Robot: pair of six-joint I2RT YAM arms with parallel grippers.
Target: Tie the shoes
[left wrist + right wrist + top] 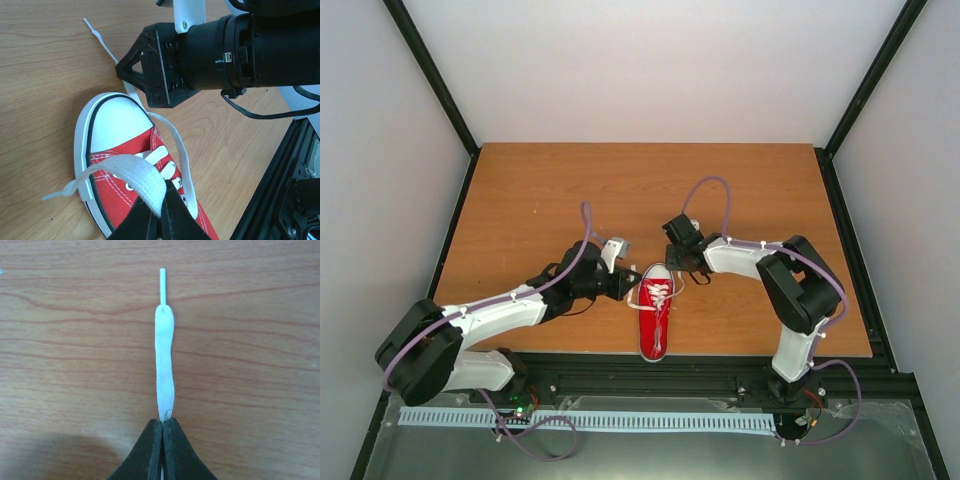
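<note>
Top external view places the small red canvas sneaker with white rubber sole and toe cap (pixel 657 318) near the front middle of the brown wooden tabletop (pixel 550 190). Its toe points away from the arm bases and its heel lies close to the black metal rail (pixel 720 366) at the table edge.

The left gripper (pixel 623 284) sits just beside the toe on one side, and the right gripper (pixel 676 262) sits just beyond it on the other. This suits drawing the two lace ends apart before crossing them.

On the left wrist view, the left gripper (pixel 160 212) is pinched closed on the left-hand flat white lace (pixel 142 175), lifting it above the tongue while its tip trails off over the toe's side. The right wrist view shows the right gripper (pixel 162 440) clamped tight on the right-hand flat white lace (pixel 165 365), just short of its aglet and low over the wood.

The right gripper's bulky black body crowds the toe, so I judge crossing the laces risks the two grippers meeting. A slack loop of lace lies on the wood beside the eyelets.
</note>
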